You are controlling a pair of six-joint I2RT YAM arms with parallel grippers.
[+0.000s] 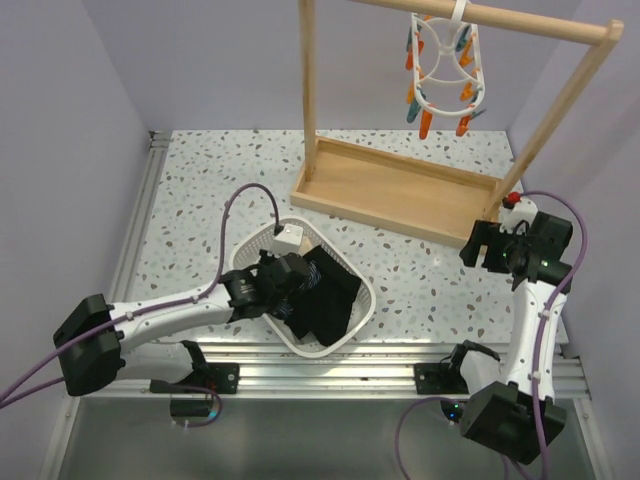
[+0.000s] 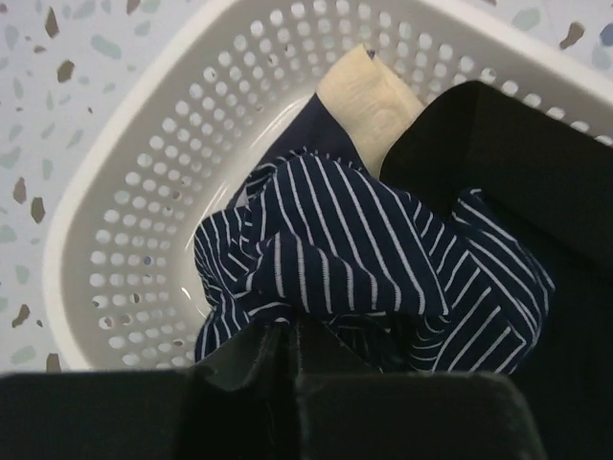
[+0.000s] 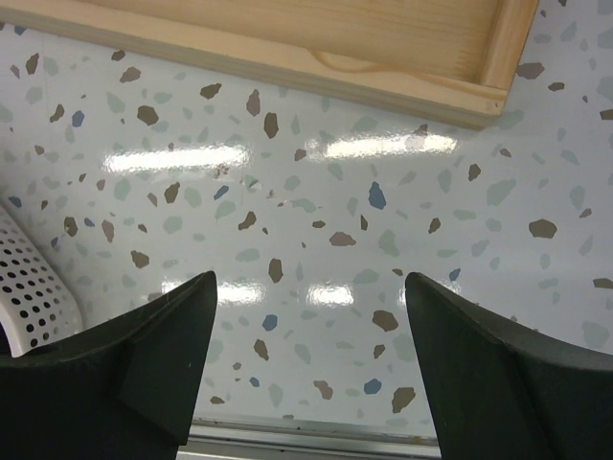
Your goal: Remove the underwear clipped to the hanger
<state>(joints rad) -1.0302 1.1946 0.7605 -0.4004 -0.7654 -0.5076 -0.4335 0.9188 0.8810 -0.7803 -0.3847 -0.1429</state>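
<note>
The white oval hanger (image 1: 445,75) hangs from the wooden rail with its orange and teal clips empty. The underwear lies in the white perforated basket (image 1: 250,255). In the left wrist view I see the navy-and-white striped piece (image 2: 354,259), the navy piece with a beige waistband (image 2: 369,91) and the black piece (image 2: 517,163); the grey one is hidden. My left gripper (image 2: 289,326) is low in the basket, jaws together, with the striped fabric bunched at its tips. My right gripper (image 3: 311,287) is open and empty above the table, near the wooden frame's right corner (image 1: 485,245).
The wooden rail frame with its tray base (image 1: 400,185) stands at the back centre and right; its edge shows in the right wrist view (image 3: 316,48). The basket's rim (image 3: 34,287) is at that view's left edge. A metal rail runs along the table's near edge.
</note>
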